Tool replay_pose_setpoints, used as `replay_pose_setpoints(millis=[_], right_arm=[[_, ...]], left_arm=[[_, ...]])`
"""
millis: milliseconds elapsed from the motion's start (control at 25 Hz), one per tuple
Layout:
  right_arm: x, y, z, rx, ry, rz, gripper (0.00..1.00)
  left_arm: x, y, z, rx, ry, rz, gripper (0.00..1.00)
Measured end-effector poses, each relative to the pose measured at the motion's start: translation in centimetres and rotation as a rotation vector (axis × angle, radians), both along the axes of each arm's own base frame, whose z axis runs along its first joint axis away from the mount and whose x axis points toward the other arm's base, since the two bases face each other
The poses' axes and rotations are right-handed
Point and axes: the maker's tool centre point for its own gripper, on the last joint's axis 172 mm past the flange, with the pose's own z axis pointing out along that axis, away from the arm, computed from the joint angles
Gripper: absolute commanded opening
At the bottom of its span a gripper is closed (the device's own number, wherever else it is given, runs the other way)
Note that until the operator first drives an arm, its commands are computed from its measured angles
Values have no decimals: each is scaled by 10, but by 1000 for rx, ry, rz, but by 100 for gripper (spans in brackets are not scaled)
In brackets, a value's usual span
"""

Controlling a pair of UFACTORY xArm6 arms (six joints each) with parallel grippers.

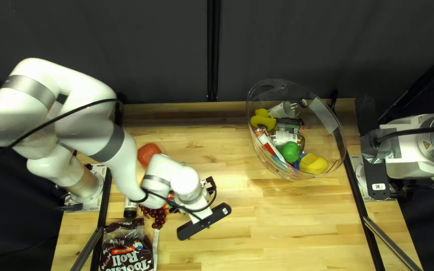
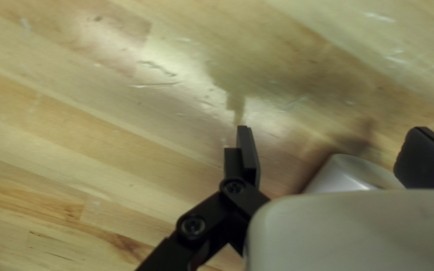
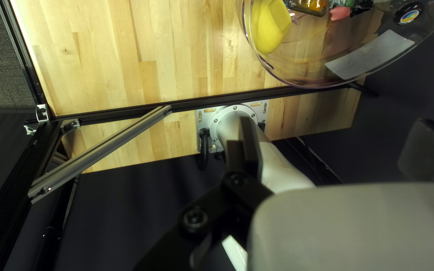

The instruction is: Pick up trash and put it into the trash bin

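A: Left gripper (image 1: 209,183), go.
B: Fingers spread wide. Left wrist view: rounded, silvery, smooth-sided object (image 2: 345,173) between them, partly hidden; gap on one side, so not pinched. Can't tell what it is.
A: Landmark?
B: Large clear plastic bin (image 1: 341,135). In the top left view that gripper is left of it and nearer the table's near edge, well apart.
A: Right gripper (image 1: 399,189)?
B: Right of the bin, past the table's black rail. Fingers spread too, per its wrist view.
A: Trash?
B: Likely the silvery object, beside the left gripper (image 2: 332,129), outside the bin. Can't tell which other items count.
A: In the bin?
B: Clear bottle with black cap (image 1: 283,109), yellow duck-shaped toy (image 1: 262,122), red-and-white box (image 1: 268,144), green ball (image 1: 290,151), yellow rounded container (image 1: 313,163).
A: Farther out?
B: All left of the bin, well apart: red-orange rounded thing (image 1: 148,152), partly behind the arm; black-capped bottle (image 1: 130,209); dark red grape bunch (image 1: 158,217) beside it; brown printed candy bag (image 1: 124,251) just nearer the near edge.
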Motion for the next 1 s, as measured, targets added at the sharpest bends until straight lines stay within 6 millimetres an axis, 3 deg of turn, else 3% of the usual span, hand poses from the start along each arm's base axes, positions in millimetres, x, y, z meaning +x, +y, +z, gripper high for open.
replay_pose_setpoints(millis=[440, 760, 1000], right_arm=[[0, 0, 0, 0, 0, 0, 100], [0, 0, 0, 0, 0, 0, 100], [0, 0, 0, 0, 0, 0, 100]], left_arm=[[-5, 17, -4, -8, 14, 10, 100], [-43, 42, -4, 15, 31, 69, 100], [-28, 44, -3, 26, 24, 87, 100]])
